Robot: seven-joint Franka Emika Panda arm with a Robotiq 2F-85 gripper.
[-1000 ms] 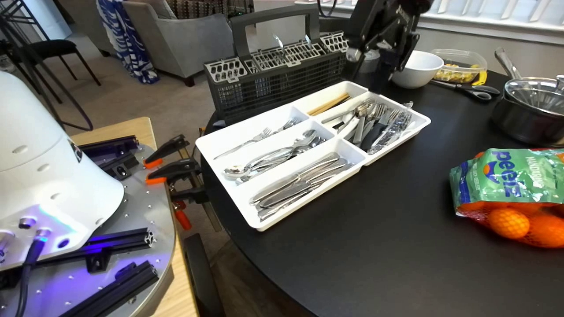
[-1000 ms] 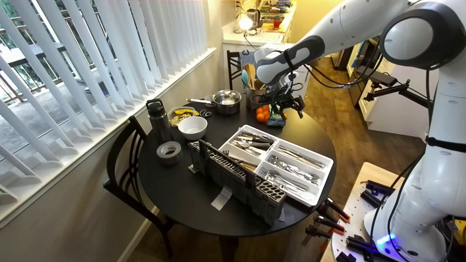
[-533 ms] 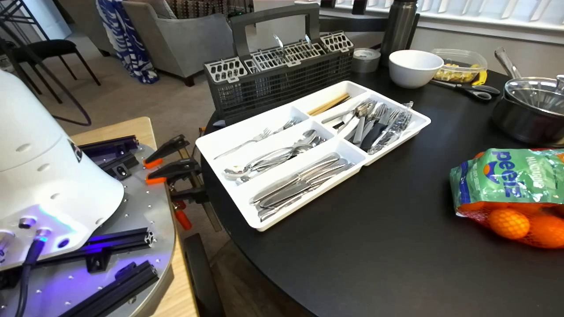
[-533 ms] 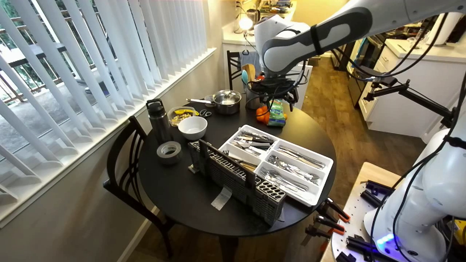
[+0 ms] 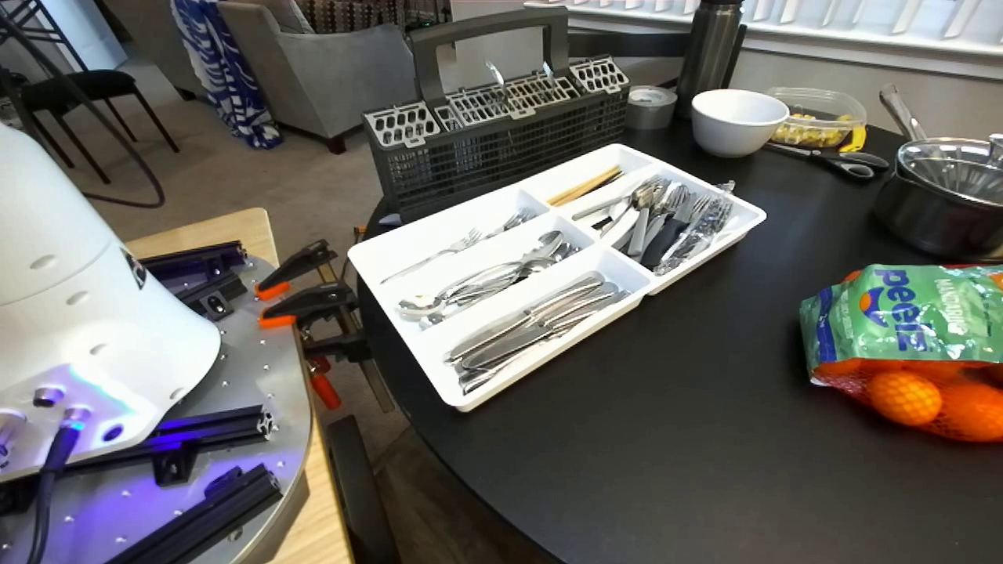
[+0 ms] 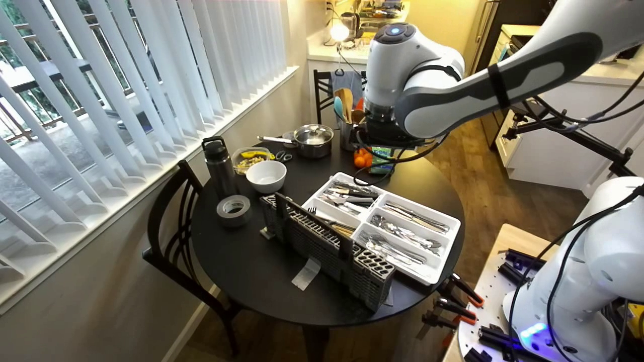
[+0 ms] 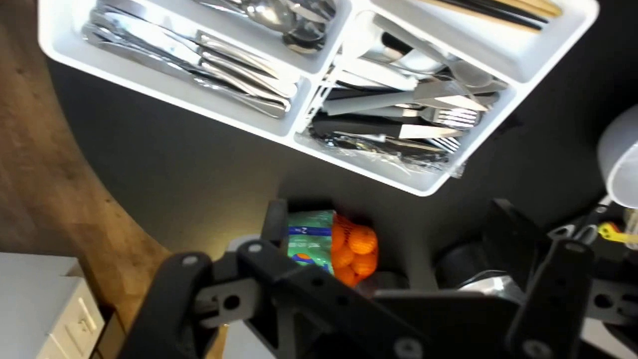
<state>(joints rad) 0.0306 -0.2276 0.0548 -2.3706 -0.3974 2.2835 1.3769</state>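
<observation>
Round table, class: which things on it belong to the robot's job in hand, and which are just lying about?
Likely in the job, being nearest the open gripper: bag of mandarins, cutlery tray.
Apparently just lying about: white bowl, tape roll, scissors, bottle.

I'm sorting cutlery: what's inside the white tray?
The white tray holds forks, spoons, knives, chopstick-like sticks and mixed utensils, some in clear plastic; what lies beneath is covered.
</observation>
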